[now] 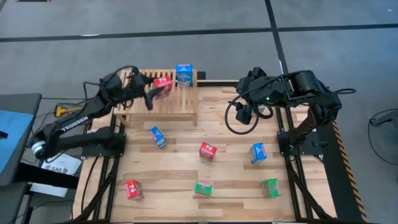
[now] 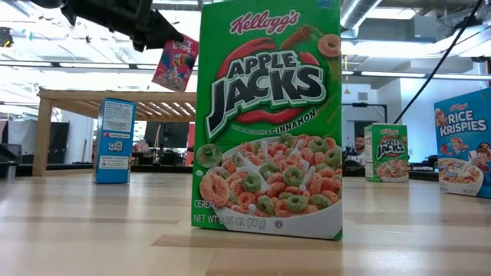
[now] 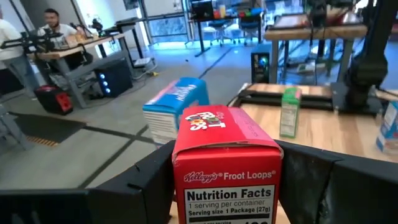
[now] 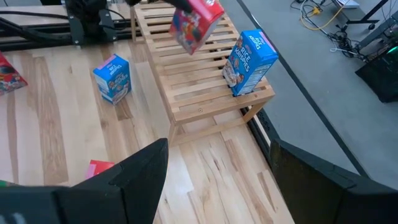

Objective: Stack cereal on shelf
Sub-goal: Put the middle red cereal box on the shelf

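My left gripper [image 1: 157,88] is shut on a red Froot Loops cereal box [image 3: 227,165], which it carries in the air over the light wooden slatted shelf [image 1: 163,99] at the table's far left. The red box [image 4: 196,22] hangs tilted above the slats. A blue cereal box [image 1: 184,73] stands upright with its bottom on the shelf's far right corner. My right gripper [image 4: 230,193] hovers open, high over the table's far right, with nothing between its fingers. My left gripper pinches the red box between its two fingers, on the two faces either side of the nutrition panel [image 3: 225,199]. The fingers come level from the table's left side. The box [image 2: 175,63] is lifted clear of the shelf and tilted.
Loose boxes stand on the plank table: blue [image 1: 158,137], red [image 1: 208,150], blue [image 1: 258,152], red [image 1: 133,189], green [image 1: 203,187] and green [image 1: 270,187]. The near green box [image 2: 268,115] fills much of the low view. People sit at desks beyond the table.
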Robot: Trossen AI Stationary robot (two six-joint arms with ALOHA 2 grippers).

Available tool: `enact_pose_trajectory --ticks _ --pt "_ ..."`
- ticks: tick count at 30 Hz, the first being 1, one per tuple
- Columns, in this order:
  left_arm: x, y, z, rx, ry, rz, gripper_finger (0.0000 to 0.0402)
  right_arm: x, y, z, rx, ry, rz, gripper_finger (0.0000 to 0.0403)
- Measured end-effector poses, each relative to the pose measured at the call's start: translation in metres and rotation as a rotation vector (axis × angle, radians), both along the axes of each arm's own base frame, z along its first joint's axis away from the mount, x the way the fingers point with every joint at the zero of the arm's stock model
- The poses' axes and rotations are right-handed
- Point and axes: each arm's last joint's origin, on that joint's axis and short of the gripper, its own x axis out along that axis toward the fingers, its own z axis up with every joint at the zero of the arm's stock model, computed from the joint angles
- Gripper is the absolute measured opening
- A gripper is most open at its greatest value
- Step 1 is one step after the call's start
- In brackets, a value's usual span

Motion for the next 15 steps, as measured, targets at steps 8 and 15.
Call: enact_pose_trajectory --ticks 8,15 --pt "-0.010 0.033 -0.004 -0.063 -0.062 0.055 0.0212 0.000 0.000 0.000 -0.001 0.002 0.000 0.0306" --pt "0.002 0.058 -0.017 -0.106 -0.082 0.062 0.0212 0.000 0.000 0.000 -0.002 0.004 0.000 0.0306"
